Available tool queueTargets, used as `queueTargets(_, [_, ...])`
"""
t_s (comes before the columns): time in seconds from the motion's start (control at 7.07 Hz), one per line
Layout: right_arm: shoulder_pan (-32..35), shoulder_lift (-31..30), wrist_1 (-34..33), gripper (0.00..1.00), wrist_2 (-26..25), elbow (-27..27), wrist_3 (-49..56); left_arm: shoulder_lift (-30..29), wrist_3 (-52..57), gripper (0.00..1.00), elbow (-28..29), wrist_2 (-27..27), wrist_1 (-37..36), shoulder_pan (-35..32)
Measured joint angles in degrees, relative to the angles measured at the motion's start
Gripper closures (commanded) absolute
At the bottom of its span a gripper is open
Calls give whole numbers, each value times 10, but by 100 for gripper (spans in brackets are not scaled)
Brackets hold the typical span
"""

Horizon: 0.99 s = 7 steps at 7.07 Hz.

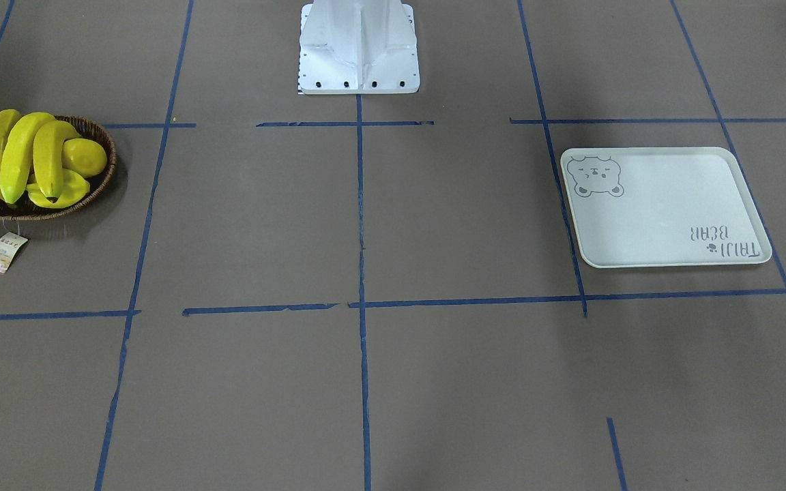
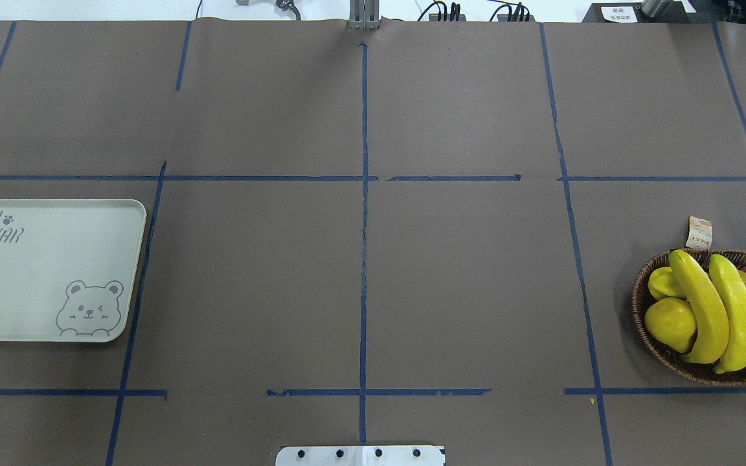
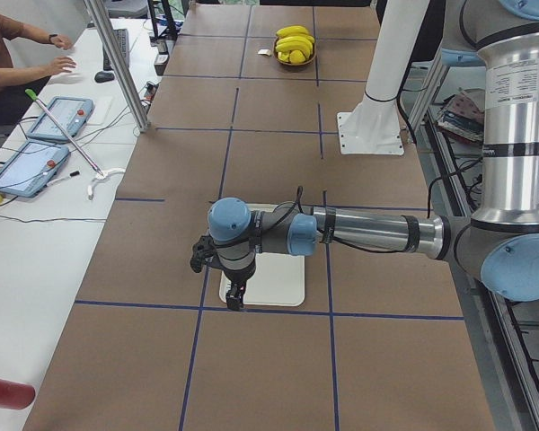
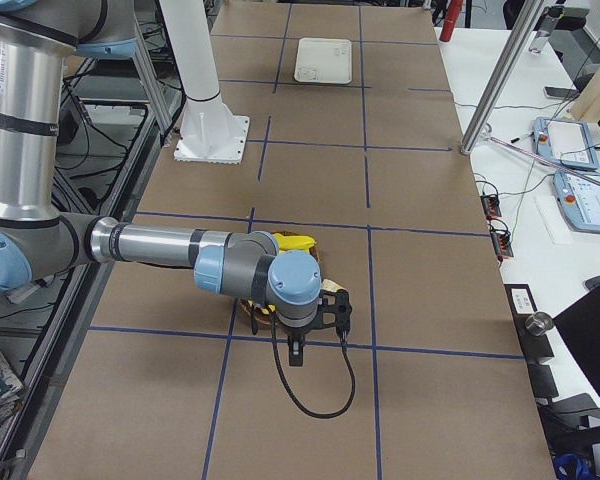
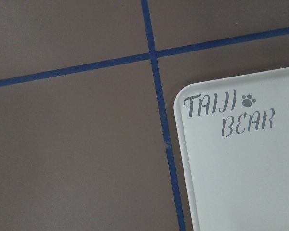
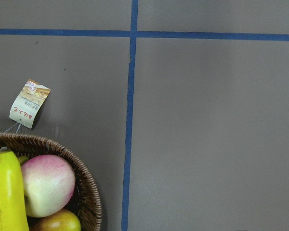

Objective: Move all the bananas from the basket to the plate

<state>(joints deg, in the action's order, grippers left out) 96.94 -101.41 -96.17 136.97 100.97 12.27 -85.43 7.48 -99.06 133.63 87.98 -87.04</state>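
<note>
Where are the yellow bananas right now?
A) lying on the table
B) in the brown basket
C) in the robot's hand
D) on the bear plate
B: all four bananas lie piled in the woven basket, while the bear plate holds no fruit.

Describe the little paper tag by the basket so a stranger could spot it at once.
Find the wicker basket of fruit at the robot's right end of the table. Just outside its rim, on the side away from the robot, lies the tag. It is the only printed paper slip there; its neighbours are all fruit.
</note>
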Motion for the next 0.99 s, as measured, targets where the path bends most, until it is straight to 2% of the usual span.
queueTargets(0.42, [0,-1,-1,0,9,47,-2,1,-3,0,-32,18,0,5])
queueTargets(0.71, [-1,-9,-2,0,47,59,-3,-2,-5,0,-49,56,2,7])
queueTargets(0.99, [-11,-13,-2,0,64,76,-32,2,-4,0,-46,63,3,7])
